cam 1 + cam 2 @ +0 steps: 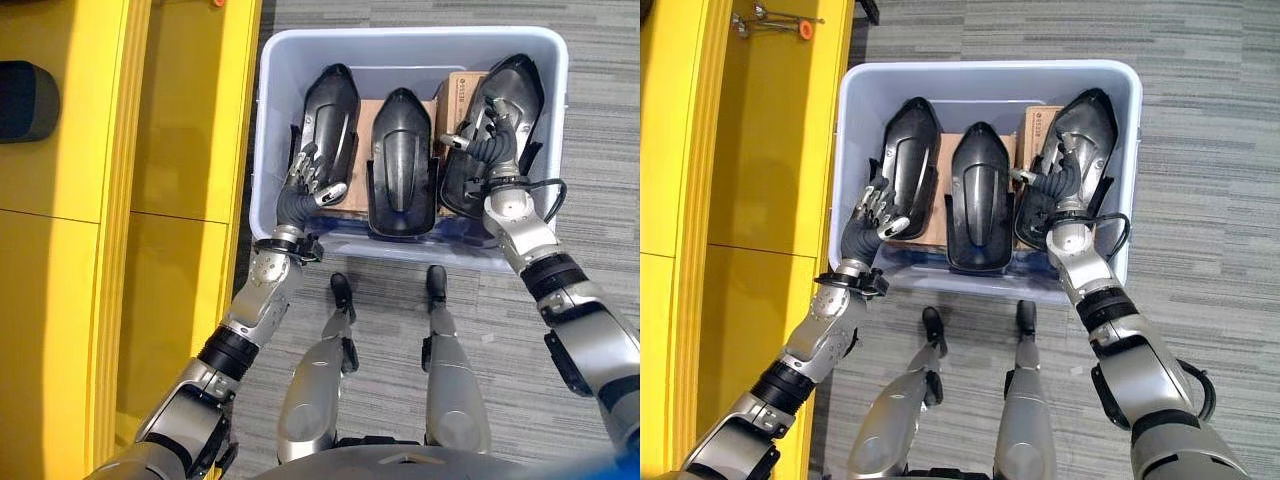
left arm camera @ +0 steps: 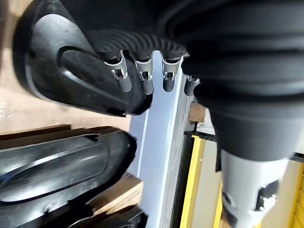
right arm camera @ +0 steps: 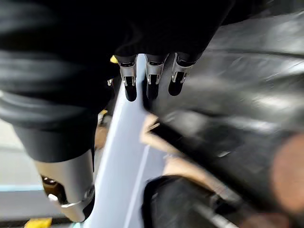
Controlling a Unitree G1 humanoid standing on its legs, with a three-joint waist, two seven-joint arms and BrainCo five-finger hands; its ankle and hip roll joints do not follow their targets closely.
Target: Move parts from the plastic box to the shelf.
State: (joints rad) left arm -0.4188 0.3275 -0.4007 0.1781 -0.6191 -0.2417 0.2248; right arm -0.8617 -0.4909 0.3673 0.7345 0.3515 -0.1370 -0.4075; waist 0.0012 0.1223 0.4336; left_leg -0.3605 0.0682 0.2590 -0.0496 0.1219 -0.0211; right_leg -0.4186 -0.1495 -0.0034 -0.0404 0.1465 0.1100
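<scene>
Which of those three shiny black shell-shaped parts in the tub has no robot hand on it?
The middle black moulded part in the pale blue plastic box. The left hand is at the left part, the right hand at the right part.

We reach both arms forward and down, left hand and right hand extended with fingers spread open.

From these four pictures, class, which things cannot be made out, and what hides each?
- Right part: blurred in the right wrist view, so any hold on the right part is unclear.
- Cardboard in the box: mostly covered by the three parts.
- Shelf: cut off by the eye views' left edge.
</scene>
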